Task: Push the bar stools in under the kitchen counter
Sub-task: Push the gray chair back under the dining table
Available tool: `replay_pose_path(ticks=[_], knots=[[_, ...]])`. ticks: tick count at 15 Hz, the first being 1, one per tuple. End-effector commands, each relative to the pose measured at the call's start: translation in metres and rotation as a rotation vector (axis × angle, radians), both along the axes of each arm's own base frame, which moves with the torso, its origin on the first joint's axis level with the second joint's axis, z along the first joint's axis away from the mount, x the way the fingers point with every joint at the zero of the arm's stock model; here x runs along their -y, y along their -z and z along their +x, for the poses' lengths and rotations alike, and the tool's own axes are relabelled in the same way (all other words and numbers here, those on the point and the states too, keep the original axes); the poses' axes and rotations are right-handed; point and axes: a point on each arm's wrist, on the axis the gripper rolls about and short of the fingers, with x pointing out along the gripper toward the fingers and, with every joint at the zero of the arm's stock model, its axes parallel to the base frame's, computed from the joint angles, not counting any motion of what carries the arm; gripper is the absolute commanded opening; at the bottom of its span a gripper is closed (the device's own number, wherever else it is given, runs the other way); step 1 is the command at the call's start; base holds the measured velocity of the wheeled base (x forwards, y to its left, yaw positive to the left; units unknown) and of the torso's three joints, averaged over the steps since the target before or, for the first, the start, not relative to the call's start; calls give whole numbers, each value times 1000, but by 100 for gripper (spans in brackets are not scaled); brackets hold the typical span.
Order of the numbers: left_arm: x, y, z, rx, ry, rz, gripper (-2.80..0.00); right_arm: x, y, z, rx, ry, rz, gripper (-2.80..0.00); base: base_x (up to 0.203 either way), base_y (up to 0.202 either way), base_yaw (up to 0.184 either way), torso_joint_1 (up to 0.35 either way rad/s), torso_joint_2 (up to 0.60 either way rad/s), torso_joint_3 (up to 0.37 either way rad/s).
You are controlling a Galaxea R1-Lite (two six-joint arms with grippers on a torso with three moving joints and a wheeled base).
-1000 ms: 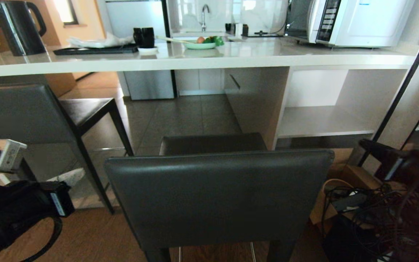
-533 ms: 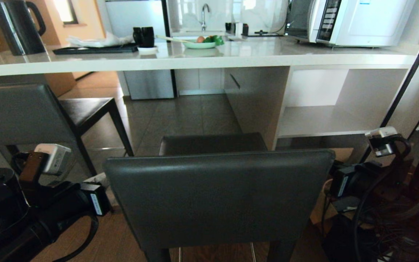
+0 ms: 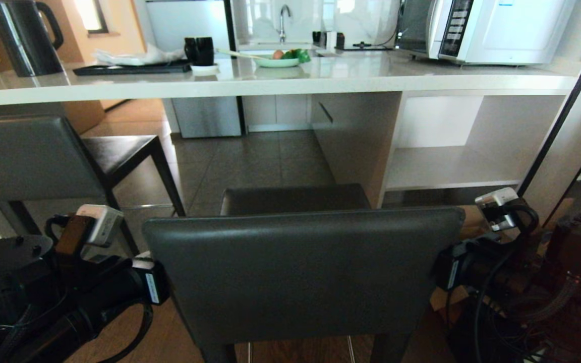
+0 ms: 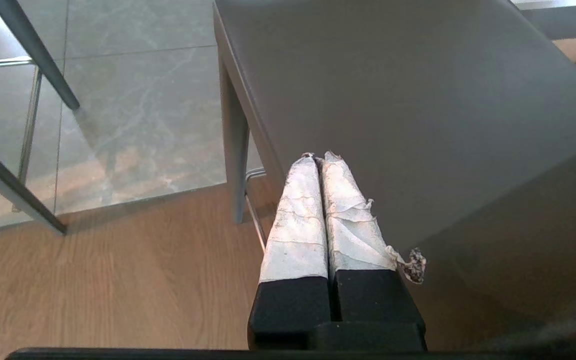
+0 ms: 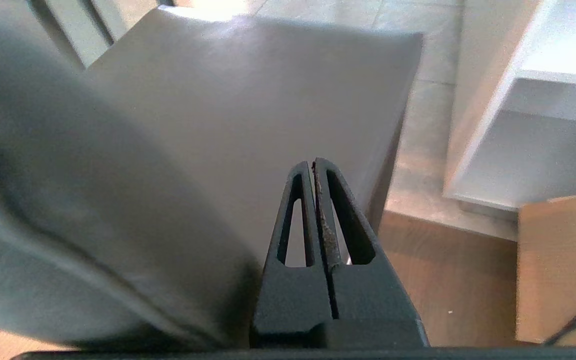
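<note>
The nearer bar stool stands right before me, its dark grey backrest (image 3: 300, 272) across the lower middle and its seat (image 3: 295, 199) short of the kitchen counter (image 3: 270, 83). A second bar stool (image 3: 23, 156) stands at the left, its seat partly under the counter edge. My left arm (image 3: 94, 297) reaches the backrest's left edge and my right arm (image 3: 487, 267) its right edge. The left gripper (image 4: 318, 157), with white-wrapped fingers, is shut and empty beside the seat's (image 4: 393, 100) left side. The right gripper (image 5: 313, 162) is shut and empty over the seat's (image 5: 268, 100) right side, with the backrest (image 5: 43, 200) close alongside.
White open shelving (image 3: 447, 146) lies under the counter's right part. A kettle (image 3: 23, 38), black tray (image 3: 134, 68), mugs (image 3: 199, 50), plate of vegetables (image 3: 278, 60) and microwave (image 3: 487, 30) sit on top. Tangled cables (image 3: 522, 322) and a cardboard box (image 5: 558, 265) are on the floor at the right.
Both arms have swung inward from the picture's sides to the two edges of the nearer stool's backrest. The stools and the camera have stayed put.
</note>
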Motion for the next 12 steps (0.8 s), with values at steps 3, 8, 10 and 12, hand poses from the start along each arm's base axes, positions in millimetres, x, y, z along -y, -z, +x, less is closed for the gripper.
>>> replay_pose_path(ticks=[3,8,10,12], knots=[[5,-2,8,8,0,-4,-280,-12,7,13,-7,-24,-4,-280,0,0,0,0,0,0],[21,7,8,-26,32,22,-280,-34,11,54,86,-21,38,-280,0,0,0,0,0,0],[25,11,13,-43,38,29,-280,-39,18,67,93,-19,41,-280,0,0,0,0,0,0],[29,14,20,-56,36,29,-280,-44,21,79,128,-14,56,-280,0,0,0,0,0,0]])
